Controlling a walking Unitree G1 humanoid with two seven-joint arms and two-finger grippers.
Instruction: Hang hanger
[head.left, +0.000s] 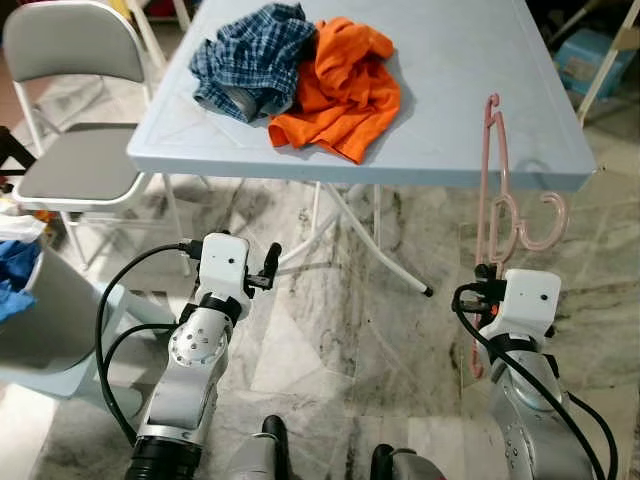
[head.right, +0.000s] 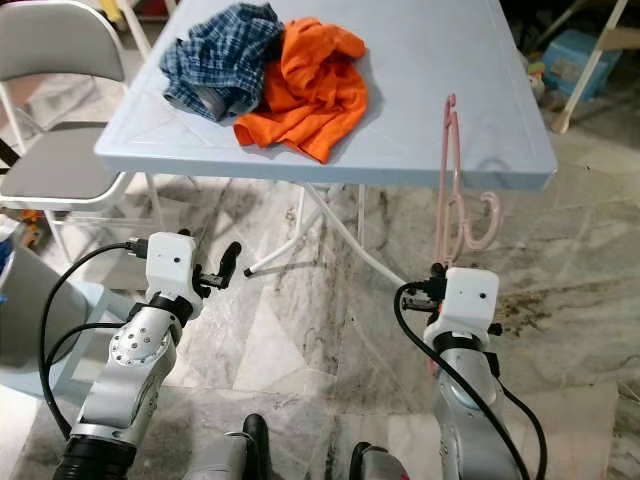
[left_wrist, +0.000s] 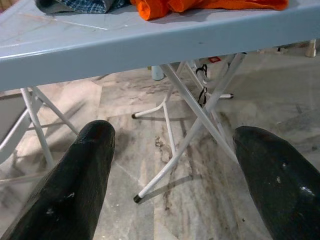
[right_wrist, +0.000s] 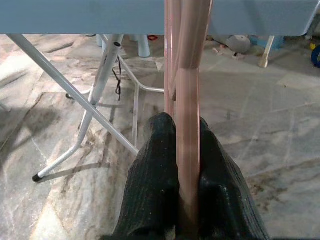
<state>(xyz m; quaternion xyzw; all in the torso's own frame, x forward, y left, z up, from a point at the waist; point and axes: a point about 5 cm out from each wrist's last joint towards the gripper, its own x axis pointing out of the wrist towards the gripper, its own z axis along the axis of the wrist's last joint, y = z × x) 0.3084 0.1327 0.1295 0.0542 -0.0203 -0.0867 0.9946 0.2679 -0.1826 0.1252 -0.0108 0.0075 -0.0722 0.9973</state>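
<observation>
Head view: right gripper (head.left: 487, 270) has the pink hanger (head.left: 497, 190) upright by the blue table (head.left: 470, 90) edge, so it's mid-carry; it'll need a rail next, I guess. Clothes on top, marble floor (head.left: 330, 320). Left wrist: left gripper (left_wrist: 170, 175) spread wide, empty. Right wrist: fingers (right_wrist: 155, 175) clamped on the hanger.

This looks like a room in a home, used for laundry or sorting clothes. A light blue folding table (head.left: 480, 150) on thin white legs stands at twelve o'clock on a grey-veined marble floor (head.left: 330, 330), with a crumpled checked shirt (head.left: 250, 60) and an orange garment (head.left: 345, 90) touching each other on its top. A grey folding chair (head.left: 75, 110) stands at ten o'clock beside the table.
</observation>
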